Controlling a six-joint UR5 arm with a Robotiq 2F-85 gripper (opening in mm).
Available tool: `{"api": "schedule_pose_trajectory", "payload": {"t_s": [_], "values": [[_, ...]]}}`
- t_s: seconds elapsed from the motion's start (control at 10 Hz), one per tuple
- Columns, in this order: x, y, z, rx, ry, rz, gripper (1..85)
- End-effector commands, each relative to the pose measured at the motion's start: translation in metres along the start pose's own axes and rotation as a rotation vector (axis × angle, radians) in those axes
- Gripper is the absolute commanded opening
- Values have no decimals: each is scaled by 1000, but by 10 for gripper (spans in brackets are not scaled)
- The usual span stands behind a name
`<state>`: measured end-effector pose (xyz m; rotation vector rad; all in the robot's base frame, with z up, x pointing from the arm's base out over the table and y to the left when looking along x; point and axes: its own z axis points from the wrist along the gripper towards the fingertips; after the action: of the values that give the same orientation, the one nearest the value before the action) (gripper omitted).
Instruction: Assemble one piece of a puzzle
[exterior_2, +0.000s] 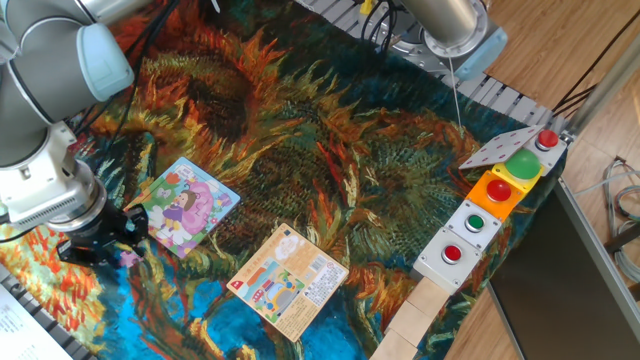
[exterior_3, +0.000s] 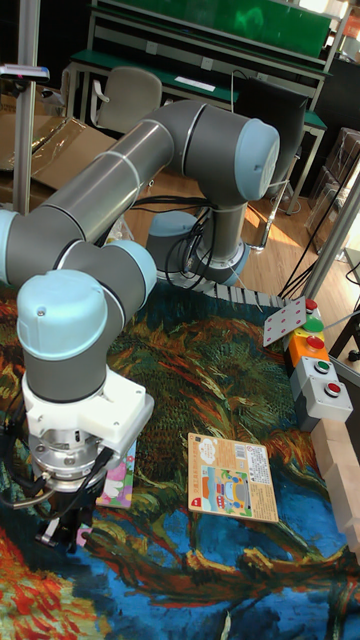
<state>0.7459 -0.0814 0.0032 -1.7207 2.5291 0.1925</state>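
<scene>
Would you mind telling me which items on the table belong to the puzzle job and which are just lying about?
Part of the job:
- the piece, small and pink, at the gripper
- the puzzle, square board just beside it

Just lying about:
- orange-peach printed card
- button boxes at the table's edge
- wooden blocks

The pincer hides most of the piece (jaws unreadable)
</scene>
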Motion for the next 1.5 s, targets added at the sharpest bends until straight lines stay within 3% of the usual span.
{"api": "schedule_pose_trajectory", "payload": {"t_s": [0.0, 0.3, 0.4, 0.5, 1.0, 1.4], "values": [[-3, 1, -7, -2, -7, 11, 140], [-6, 3, -11, -9, -5, 17, 127], [-8, 3, -13, -9, -5, 17, 250], [-9, 5, -13, -16, -5, 18, 687], [-9, 4, -8, -10, -11, 5, 687], [-2, 1, -2, 9, 17, -21, 633]]}}
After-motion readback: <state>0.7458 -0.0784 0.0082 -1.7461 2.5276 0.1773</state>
